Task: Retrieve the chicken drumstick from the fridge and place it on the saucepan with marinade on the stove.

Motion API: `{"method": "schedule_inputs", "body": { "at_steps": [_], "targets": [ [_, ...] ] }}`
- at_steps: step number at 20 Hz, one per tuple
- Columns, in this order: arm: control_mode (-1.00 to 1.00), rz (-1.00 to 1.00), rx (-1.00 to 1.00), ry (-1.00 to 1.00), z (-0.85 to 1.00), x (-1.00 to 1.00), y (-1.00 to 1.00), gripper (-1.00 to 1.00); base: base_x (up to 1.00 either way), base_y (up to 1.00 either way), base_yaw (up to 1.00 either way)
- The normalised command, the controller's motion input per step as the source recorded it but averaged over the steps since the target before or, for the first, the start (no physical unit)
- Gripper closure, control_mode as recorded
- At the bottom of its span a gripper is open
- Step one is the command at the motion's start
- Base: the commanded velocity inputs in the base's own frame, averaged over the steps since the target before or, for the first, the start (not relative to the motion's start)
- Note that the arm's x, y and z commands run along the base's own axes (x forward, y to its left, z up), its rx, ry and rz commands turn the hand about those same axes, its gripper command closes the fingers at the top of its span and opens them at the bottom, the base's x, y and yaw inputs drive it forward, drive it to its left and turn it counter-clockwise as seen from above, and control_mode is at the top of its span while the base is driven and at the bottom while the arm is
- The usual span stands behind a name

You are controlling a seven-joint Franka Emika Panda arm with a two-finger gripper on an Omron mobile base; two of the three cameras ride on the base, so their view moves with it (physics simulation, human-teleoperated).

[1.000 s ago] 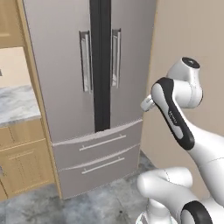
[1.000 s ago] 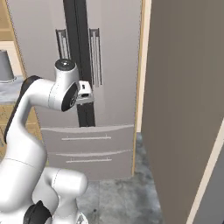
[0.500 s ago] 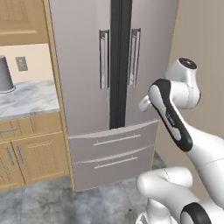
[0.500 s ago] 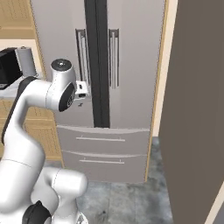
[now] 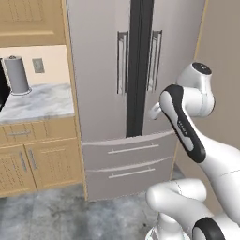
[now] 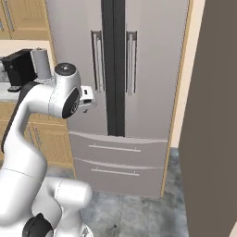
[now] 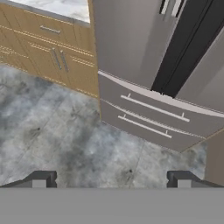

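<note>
The fridge stands straight ahead, tall and grey, with both doors shut and two lower drawers closed. Its long bar handles flank the dark centre gap. My gripper is open with nothing between its fingertips, held in the air in front of the fridge and tilted down at the drawers and the floor. The hand hangs at about door-handle height, apart from the doors. The chicken drumstick is hidden. The saucepan, marinade and stove are out of view.
Wooden cabinets under a marbled counter stand left of the fridge, with a grey cylinder and a black appliance on top. A dark wall rises close on the right. Grey tiled floor lies before the fridge.
The whole picture has shifted: the base has turned left, so the fridge now sits further right in both base views. The arm's pose is about the same and the gripper stays open.
</note>
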Motion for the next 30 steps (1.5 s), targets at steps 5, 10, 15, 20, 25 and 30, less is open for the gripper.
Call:
{"method": "schedule_inputs", "body": {
  "at_steps": [5, 10, 15, 20, 25, 30],
  "targets": [
    [1.0, 0.0, 0.0, 0.0, 0.0, 0.0, 0.0, -1.0, 0.0, -0.16, 0.14],
    [1.0, 0.0, 0.0, 0.0, 0.0, 0.0, 0.0, -1.0, 0.05, -0.58, 0.0],
    [1.0, 0.0, 0.0, 0.0, 0.0, 0.0, 0.0, -1.0, 0.27, -0.12, 0.0],
    [1.0, 0.0, 0.0, 0.0, 0.0, 0.0, 0.0, -1.0, 0.52, 0.0, 0.0],
    [1.0, 0.0, 0.0, 0.0, 0.0, 0.0, 0.0, -1.0, 0.61, 0.0, 0.0],
    [1.0, 0.0, 0.0, 0.0, 0.0, 0.0, 0.0, -1.0, 0.39, 0.0, 0.0]
  ]
}}
